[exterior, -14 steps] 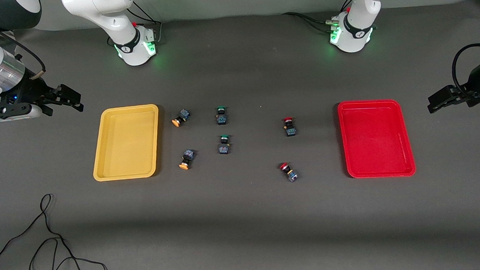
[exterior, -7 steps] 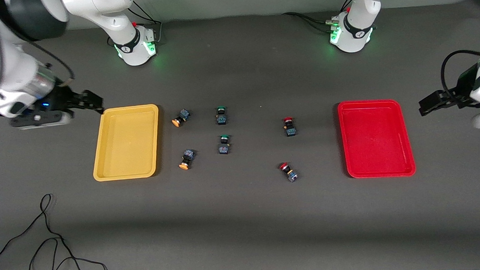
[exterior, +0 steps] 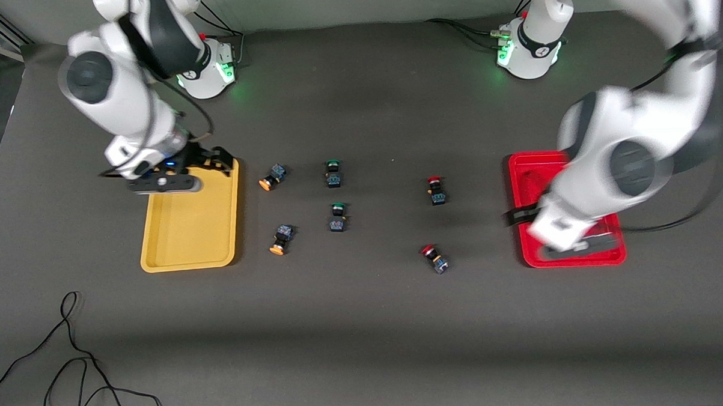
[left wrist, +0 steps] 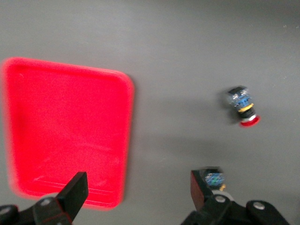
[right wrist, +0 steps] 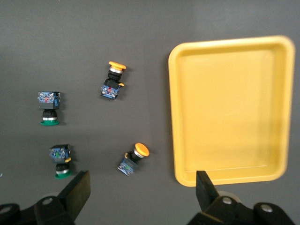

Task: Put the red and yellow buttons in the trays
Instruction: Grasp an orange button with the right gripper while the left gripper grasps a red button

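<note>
The yellow tray [exterior: 191, 233] lies toward the right arm's end of the table and the red tray [exterior: 526, 173] toward the left arm's end. Two yellow buttons [exterior: 271, 177] [exterior: 280, 239] lie beside the yellow tray. Two red buttons [exterior: 436, 190] [exterior: 434, 258] lie on the cloth beside the red tray. My right gripper [exterior: 223, 157] is open and empty over the yellow tray's rim; its wrist view shows the tray [right wrist: 229, 108] and both yellow buttons [right wrist: 112, 82] [right wrist: 133, 159]. My left gripper [exterior: 513, 216] is open and empty over the red tray's edge [left wrist: 65, 131], with both red buttons [left wrist: 242, 107] in its wrist view.
Two green-capped buttons [exterior: 333, 173] [exterior: 337, 217] lie between the yellow and red ones, and show in the right wrist view [right wrist: 49, 108] [right wrist: 60, 159]. A black cable [exterior: 72, 357] loops on the table nearer the front camera than the yellow tray. The left arm covers much of the red tray.
Both arms have swung in from the table's ends: the right gripper to over the yellow tray's rim, the left gripper to over the red tray's edge. The buttons have not moved.
</note>
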Available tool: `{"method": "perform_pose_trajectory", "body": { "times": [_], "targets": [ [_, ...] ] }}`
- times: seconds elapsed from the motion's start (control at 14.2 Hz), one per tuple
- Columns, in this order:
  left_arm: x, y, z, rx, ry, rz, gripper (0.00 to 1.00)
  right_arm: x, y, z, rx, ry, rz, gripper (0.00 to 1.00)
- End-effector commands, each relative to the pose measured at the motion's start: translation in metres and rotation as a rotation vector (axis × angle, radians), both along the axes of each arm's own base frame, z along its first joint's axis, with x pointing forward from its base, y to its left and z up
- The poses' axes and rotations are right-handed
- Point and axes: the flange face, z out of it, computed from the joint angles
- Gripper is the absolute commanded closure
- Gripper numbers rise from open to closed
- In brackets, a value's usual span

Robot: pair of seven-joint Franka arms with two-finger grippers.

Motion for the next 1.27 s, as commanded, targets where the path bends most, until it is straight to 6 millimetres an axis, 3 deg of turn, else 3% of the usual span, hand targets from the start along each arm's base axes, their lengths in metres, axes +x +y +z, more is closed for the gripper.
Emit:
{"method": "perform_pose_trajectory", "body": {
  "times": [0.0,0.28,0.42,0.64,0.71,1.06,1.2],
  "targets": [
    [-0.029,-0.037,-0.054,-0.007,-0.030,0.055,0.06,-0.027,0.021,-0.043,0.006,-0.033,-0.080,0.00],
    [-0.076,-0.084,-0.093,0.031,0.005,0.020,0.01,-0.042,0.033,-0.113,0.021,0.000,-0.128,0.00],
    [-0.095,-0.110,-0.101,0.051,0.009,0.082,0.01,-0.055,0.035,-0.152,0.044,-0.014,-0.171,0.00],
    [-0.119,-0.123,-0.124,0.036,-0.015,0.053,0.00,-0.062,0.037,-0.199,0.071,0.013,-0.197,0.00],
    [-0.133,-0.131,-0.136,0.029,-0.029,0.041,0.00,-0.064,0.037,-0.212,0.075,0.025,-0.199,0.00],
    [-0.176,-0.129,-0.180,-0.010,-0.084,0.039,0.01,-0.075,0.036,-0.249,0.050,0.108,-0.310,0.00],
    [-0.177,-0.128,-0.190,-0.022,-0.100,0.046,0.01,-0.076,0.035,-0.251,0.048,0.114,-0.313,0.00]
  ]
}}
